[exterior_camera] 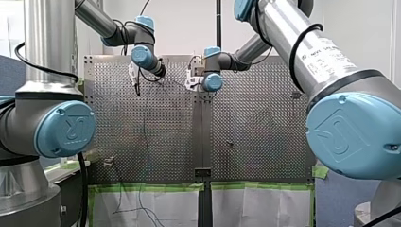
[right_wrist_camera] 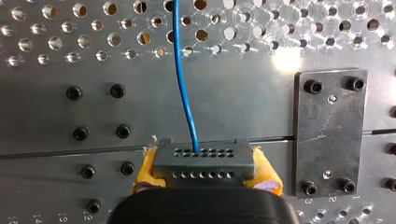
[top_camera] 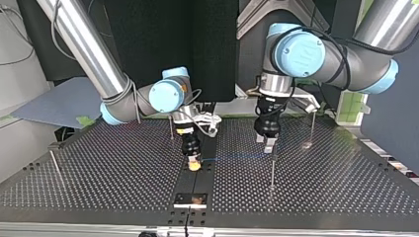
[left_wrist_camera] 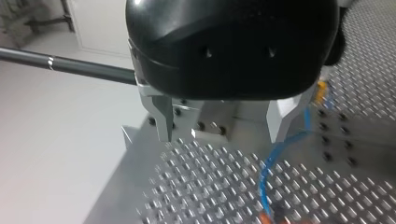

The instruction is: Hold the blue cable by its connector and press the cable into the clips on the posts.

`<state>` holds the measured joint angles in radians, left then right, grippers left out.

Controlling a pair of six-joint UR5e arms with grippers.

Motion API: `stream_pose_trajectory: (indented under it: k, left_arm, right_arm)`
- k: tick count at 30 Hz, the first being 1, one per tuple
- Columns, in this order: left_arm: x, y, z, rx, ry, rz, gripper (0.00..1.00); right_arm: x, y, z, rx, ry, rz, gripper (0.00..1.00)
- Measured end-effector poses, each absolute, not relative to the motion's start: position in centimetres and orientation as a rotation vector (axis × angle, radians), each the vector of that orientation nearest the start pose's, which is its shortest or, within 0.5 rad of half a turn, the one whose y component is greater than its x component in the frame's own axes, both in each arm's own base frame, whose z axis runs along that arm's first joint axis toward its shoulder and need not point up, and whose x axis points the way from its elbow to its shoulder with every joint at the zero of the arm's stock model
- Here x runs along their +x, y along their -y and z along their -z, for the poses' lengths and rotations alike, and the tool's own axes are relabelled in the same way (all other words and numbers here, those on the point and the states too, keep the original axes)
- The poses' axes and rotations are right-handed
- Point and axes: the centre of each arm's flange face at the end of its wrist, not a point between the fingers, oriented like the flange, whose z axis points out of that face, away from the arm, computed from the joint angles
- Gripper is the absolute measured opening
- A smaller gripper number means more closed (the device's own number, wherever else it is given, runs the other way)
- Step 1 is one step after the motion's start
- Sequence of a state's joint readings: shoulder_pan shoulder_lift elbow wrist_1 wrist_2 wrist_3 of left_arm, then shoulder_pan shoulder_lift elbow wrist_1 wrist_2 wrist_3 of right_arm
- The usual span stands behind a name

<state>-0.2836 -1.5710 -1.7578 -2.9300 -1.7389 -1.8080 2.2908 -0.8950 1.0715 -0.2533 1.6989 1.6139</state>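
Observation:
In the right wrist view, my right gripper has its yellow pads shut on a grey multi-hole connector. The blue cable leaves the connector and runs straight ahead over the perforated plate. In the top view my right gripper stands low at the table's middle seam. From it the blue cable stretches level toward a thin post. My left gripper hovers just above that post. Its metal fingers stand open with nothing between them. The cable curves past beside one finger.
More thin posts stand on the table: one at the top view's far left, one behind my right gripper, one at the right. A black bolted plate lies beside the connector. Green tape edges the table's near side.

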Motion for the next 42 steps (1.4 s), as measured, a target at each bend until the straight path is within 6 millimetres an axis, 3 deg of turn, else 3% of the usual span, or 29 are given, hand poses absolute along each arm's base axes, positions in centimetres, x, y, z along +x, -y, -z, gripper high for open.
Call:
stream_pose_trajectory:
  k: [17,30,42]
  left_arm:
    - [44.9,27.0,-42.1,-0.103,-1.592,0.301,1.00]
    - [46.4,28.2,-40.1,-0.087,-1.648,0.201,1.00]
    - [48.0,29.2,-40.9,-0.110,-1.620,0.151,1.00]
  right_arm:
    - [58.7,49.8,-33.3,1.570,0.855,-1.743,0.00]
    - [58.7,49.8,-33.3,1.569,0.853,-1.743,0.00]
    - [58.8,49.6,-33.2,1.573,0.848,-1.744,0.00]
